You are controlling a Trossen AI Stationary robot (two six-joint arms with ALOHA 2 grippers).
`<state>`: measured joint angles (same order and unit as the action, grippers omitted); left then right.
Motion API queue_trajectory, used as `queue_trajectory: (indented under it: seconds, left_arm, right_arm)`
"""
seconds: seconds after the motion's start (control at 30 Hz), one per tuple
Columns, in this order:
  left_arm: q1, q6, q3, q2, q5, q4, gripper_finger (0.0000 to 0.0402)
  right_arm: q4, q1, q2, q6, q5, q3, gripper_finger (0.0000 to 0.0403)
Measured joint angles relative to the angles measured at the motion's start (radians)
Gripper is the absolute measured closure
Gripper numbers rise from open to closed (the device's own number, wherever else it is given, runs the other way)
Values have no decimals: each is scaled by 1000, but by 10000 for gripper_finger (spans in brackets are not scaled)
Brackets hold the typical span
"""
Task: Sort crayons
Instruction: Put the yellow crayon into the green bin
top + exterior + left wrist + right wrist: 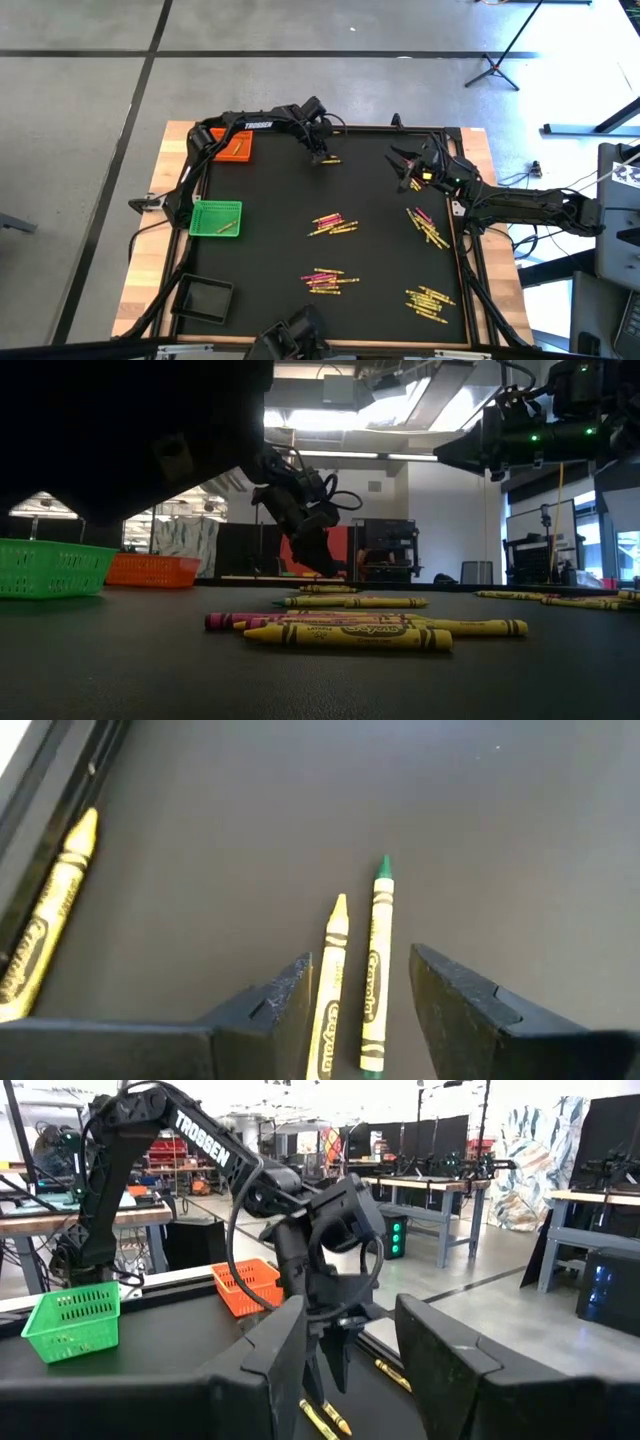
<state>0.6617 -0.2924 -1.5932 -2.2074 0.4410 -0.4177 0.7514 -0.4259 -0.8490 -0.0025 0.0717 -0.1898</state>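
Observation:
Crayons lie flat in several small heaps on the black mat: mid-table, nearer the front, and two at the right. My left gripper is open, pointing down near the far edge. Its fingers stand on either side of a yellow crayon and a green-tipped crayon that lie side by side. A third yellow crayon lies by the mat's frame. My right gripper is open and empty, raised above the mat at the far right.
An orange tray, a green tray and a black tray stand along the left side. A raised frame borders the mat. Bare mat lies between the heaps.

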Motion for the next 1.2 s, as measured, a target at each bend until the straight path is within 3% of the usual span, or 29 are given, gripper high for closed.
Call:
queue_trajectory:
  seconds: [0.2, 0.43, 1.2]
  left_arm:
    - [6, -94, 0, 0, -10, -5, 248]
    - [5, -187, 0, 0, -83, -138, 248]
    - [32, -209, 0, 0, -187, -177, 262]
  right_arm:
    - [-1, 0, 0, 0, 0, 0, 249]
    - [0, 0, 0, -1, 0, 0, 249]
    - [2, 0, 0, 0, 0, 0, 249]
